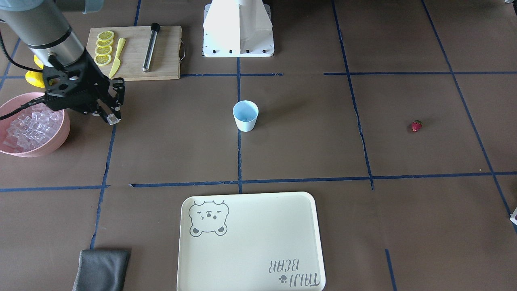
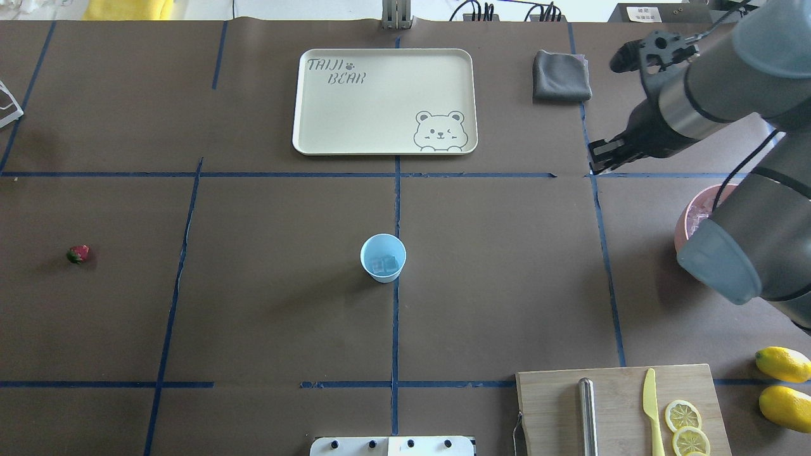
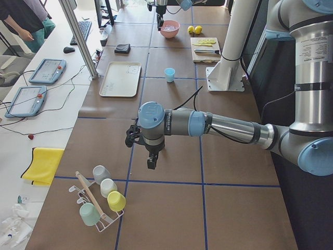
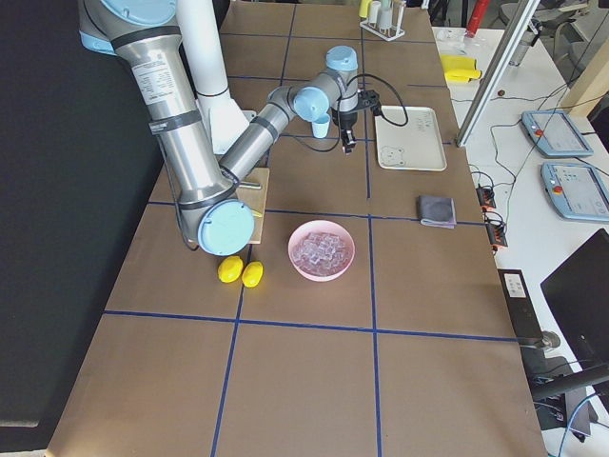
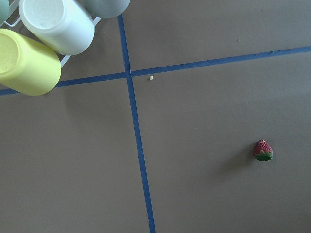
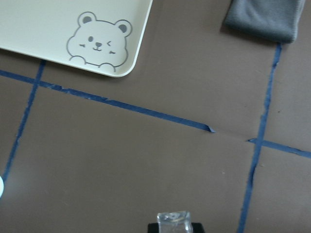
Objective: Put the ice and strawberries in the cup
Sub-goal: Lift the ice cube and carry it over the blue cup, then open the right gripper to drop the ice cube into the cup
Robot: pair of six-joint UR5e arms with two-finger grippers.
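Observation:
The pale-blue cup stands upright at the table's centre, with clear ice lying in its bottom. My right gripper hangs above the table beside the pink bowl, shut on one ice cube. More ice fills that bowl. The strawberry lies alone on the table on my left side. My left gripper hovers over that end; only the side view shows it, so I cannot tell its state.
A cream bear tray and a grey cloth lie on the far side. The cutting board holds lemon slices, a yellow knife and a metal rod. Two lemons sit nearby. A cup rack stands at my left end.

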